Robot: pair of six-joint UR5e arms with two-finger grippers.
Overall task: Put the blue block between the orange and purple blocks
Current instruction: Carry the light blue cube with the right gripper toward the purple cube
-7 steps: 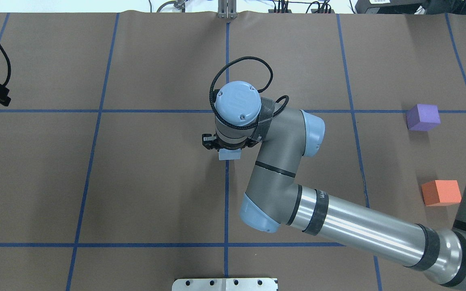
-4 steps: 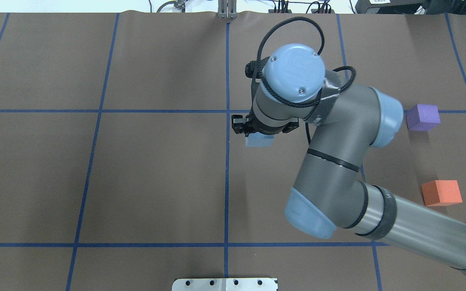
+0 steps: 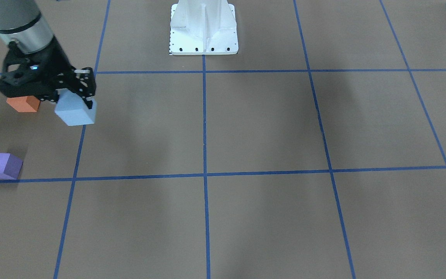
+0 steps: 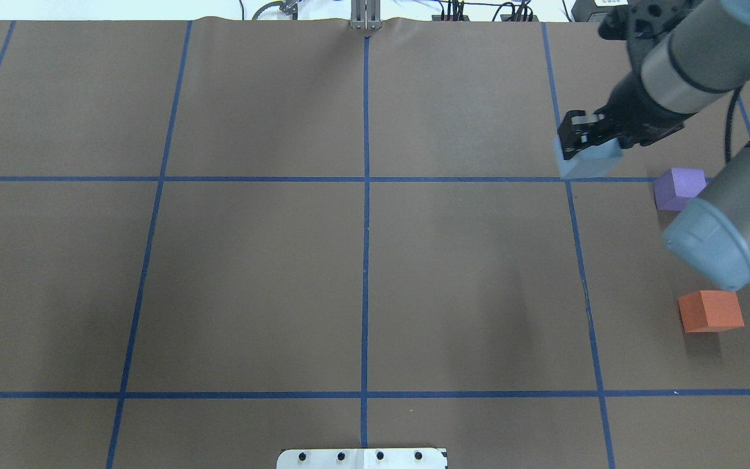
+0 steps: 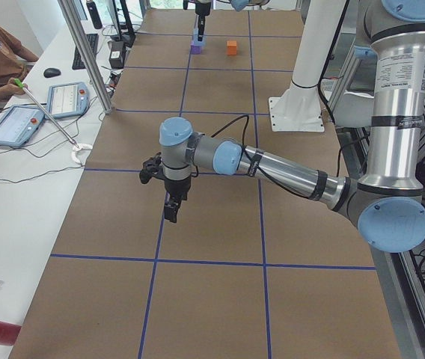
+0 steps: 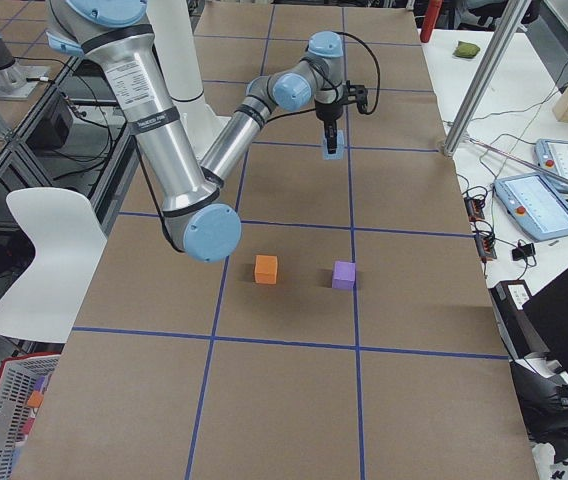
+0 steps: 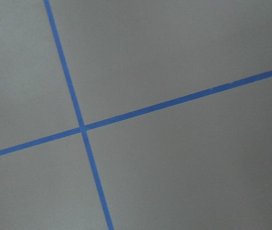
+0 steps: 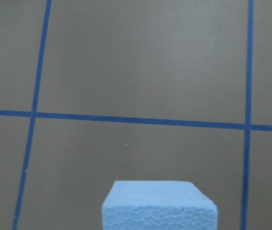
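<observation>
Orange block [image 4: 710, 311]: we saw it on the desk [image 4: 251, 273], nearest the robot.
Purple block [image 4: 678, 189]: farther out, apart from the orange.
Right tool [image 4: 586, 148]: it pinched the blue block [image 4: 588, 166], beside the pair, not between them.
Left tool [image 5: 171, 206]: it was wide open.

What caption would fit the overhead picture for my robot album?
Right gripper holds the blue block near the purple block and orange block.

Blue block [image 4: 590, 167] in right tool [image 4: 587, 146]
</observation>
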